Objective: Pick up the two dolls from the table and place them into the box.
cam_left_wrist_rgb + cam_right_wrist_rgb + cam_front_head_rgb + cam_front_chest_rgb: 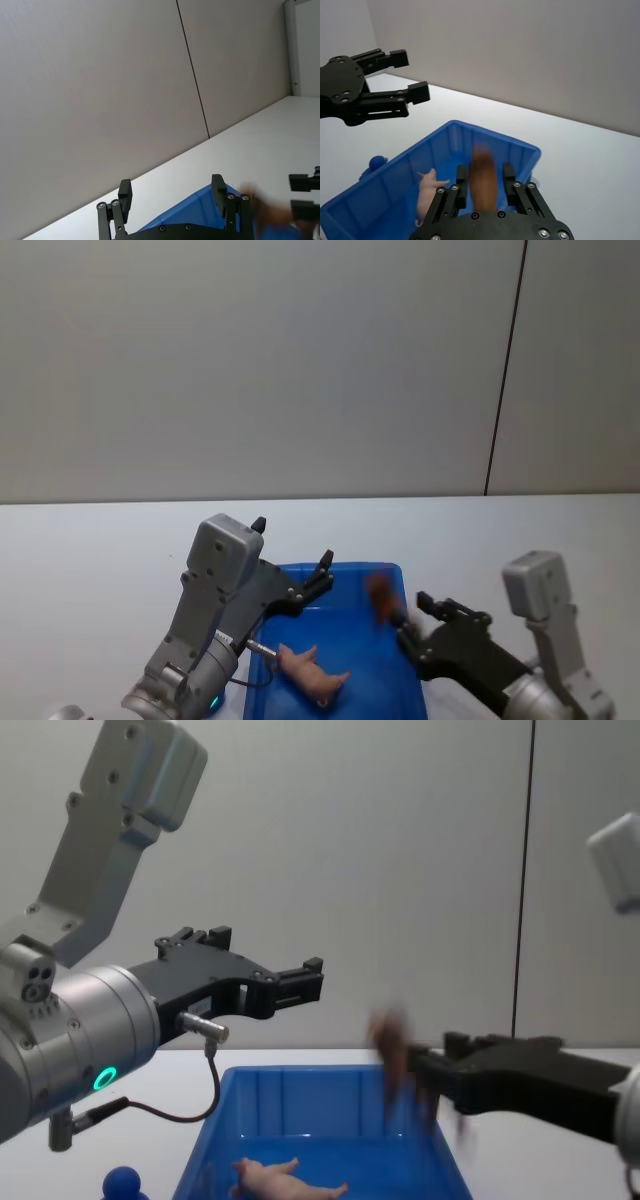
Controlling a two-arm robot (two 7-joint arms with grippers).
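the lion [380, 598], blurred, sits at the tip of the right gripper [412, 622], above the far right part of the box [340, 567] on the table [100, 560], so the bin floor lies straight below it. whether that gripper clamps it i cannot tell. in the right wrist view its long axis runs along the gripper's reach. the pig [312, 670] lies inside the box, near left. the left gripper [293, 543], spread open and empty, hovers over the box's far left corner. i judge only the lion's drop remains.
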